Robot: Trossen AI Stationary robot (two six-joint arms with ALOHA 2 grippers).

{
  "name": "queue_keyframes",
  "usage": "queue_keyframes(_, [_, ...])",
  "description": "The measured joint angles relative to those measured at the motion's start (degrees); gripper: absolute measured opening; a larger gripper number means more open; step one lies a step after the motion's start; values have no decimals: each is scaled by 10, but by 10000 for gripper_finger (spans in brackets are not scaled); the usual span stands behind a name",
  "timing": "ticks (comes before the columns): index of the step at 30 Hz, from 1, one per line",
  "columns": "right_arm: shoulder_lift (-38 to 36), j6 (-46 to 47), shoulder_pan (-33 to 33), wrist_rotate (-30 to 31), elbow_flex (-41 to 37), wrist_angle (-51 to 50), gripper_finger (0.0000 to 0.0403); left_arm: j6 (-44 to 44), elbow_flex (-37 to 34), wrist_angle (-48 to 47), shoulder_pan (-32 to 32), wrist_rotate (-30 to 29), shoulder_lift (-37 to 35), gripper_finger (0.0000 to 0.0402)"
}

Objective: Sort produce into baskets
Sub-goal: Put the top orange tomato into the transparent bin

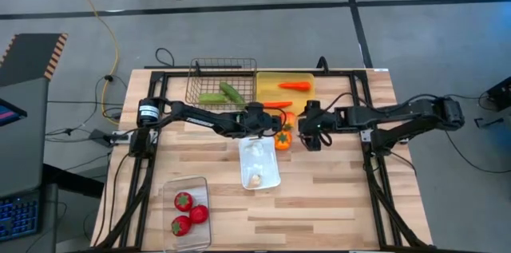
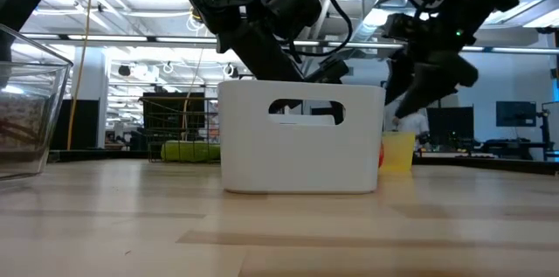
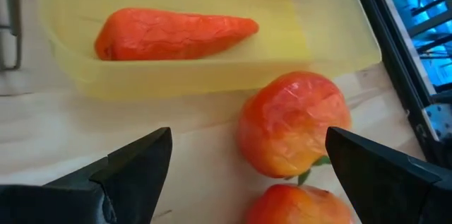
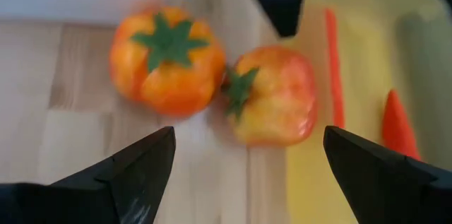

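Two orange-red peppers are sitting side by side on the bench [image 1: 335, 205], touching, just beside the yellow tray's [image 1: 267, 77] near edge. One pepper [image 3: 293, 124] is lying just ahead of the left gripper [image 3: 247, 164], slightly off-centre towards one finger, with the second pepper [image 3: 300, 206] closer in. The right gripper [image 4: 244, 164] is hovering from the other side with both peppers ahead. Both grippers are standing wide and empty. Judging by the wrist views, each arm is about equally near.
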Motion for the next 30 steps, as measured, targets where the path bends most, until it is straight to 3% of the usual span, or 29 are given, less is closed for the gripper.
queue_keyframes(10, [13,-30,-49,-3,0,66,380,0,0,-2,2,-34,0,361])
queue_keyframes(15, [65,-33,-62,-43,0,79,362,6,0,-3,2,-37,0,361])
queue_keyframes(30, [170,-40,-54,-44,1,153,326,27,0,-14,1,-35,0,361])
